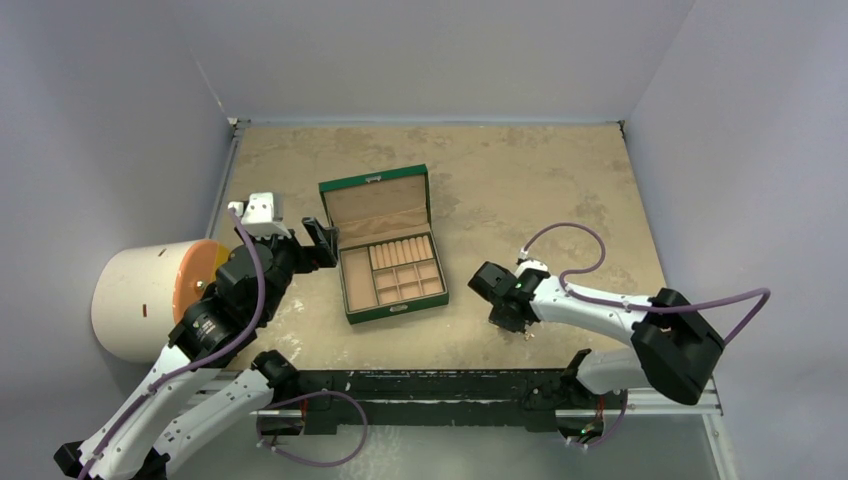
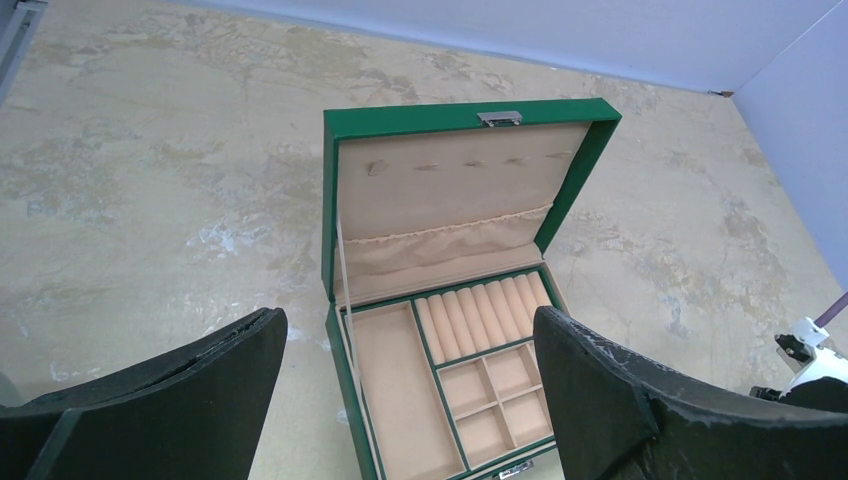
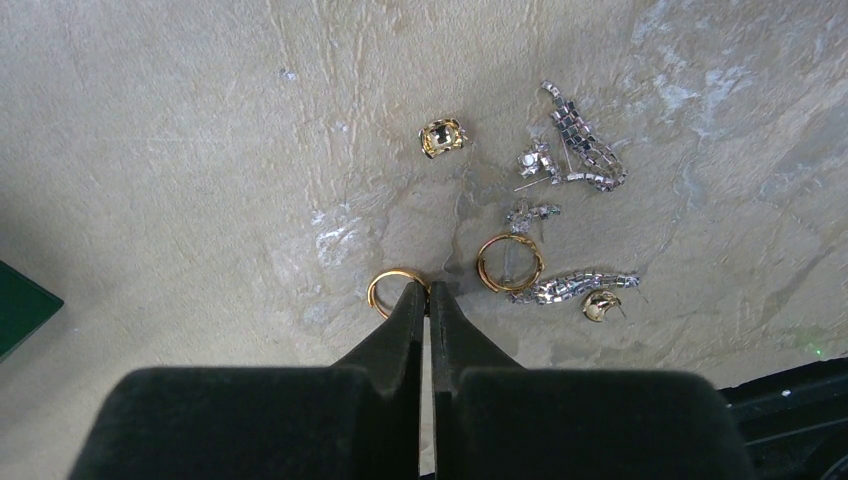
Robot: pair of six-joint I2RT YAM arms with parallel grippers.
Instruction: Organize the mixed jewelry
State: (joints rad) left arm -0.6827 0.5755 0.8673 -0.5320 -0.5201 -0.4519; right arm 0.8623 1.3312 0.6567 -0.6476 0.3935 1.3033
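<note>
The mixed jewelry lies on the tan table in the right wrist view: a gold hoop (image 3: 386, 284), a second gold hoop (image 3: 510, 262), a chunky gold ring (image 3: 443, 137), sparkly silver earrings (image 3: 585, 152), a silver strand (image 3: 575, 284) and a small gold earring (image 3: 598, 306). My right gripper (image 3: 428, 290) (image 1: 512, 320) points down, shut on the right edge of the first gold hoop, which rests on the table. My left gripper (image 2: 408, 322) (image 1: 322, 242) stands open above the near left side of the green box (image 2: 335, 350), holding nothing.
The green box (image 1: 395, 312) sits open at mid table, lid (image 1: 375, 205) raised, tan compartments showing nothing in them. A white cylinder with an orange face (image 1: 140, 300) stands at the left edge. A black rail (image 1: 420, 385) runs along the near edge. Grey walls enclose the table.
</note>
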